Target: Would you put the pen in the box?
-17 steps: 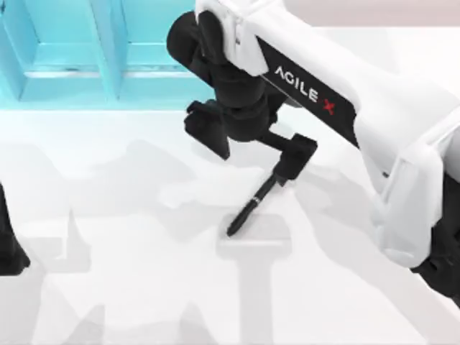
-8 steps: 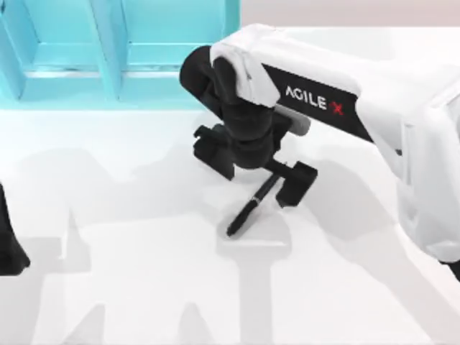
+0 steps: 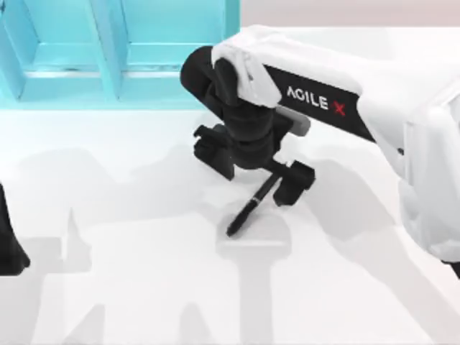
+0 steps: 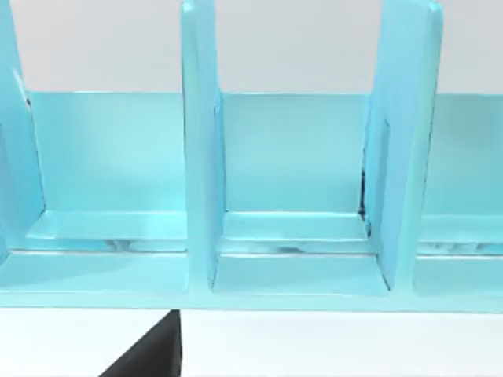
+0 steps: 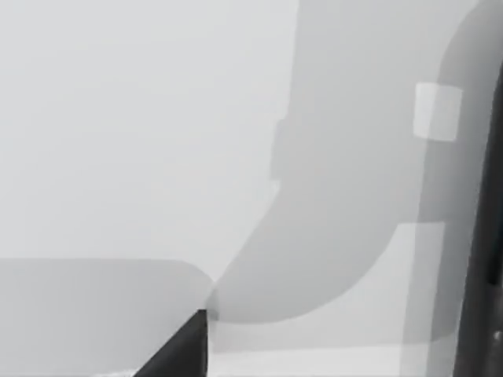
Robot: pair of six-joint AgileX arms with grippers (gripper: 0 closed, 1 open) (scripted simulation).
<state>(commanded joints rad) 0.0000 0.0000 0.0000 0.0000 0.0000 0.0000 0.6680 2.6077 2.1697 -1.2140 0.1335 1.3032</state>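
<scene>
Black, slim pen lies slanted on the white table, its upper end between the right gripper's spread fingers, ungrasped. "AGILE X" marks that arm. Turquoise divided box faces the left wrist camera.

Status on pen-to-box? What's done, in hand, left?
Done: the right gripper has reached the pen, its jaws spread on either side of the pen's upper end. In hand: the grasp; the pen is not yet clamped and its tip looks to rest on the table. Left: close, lift, carry to the box and release. Left arm sits parked at the table's left edge.
</scene>
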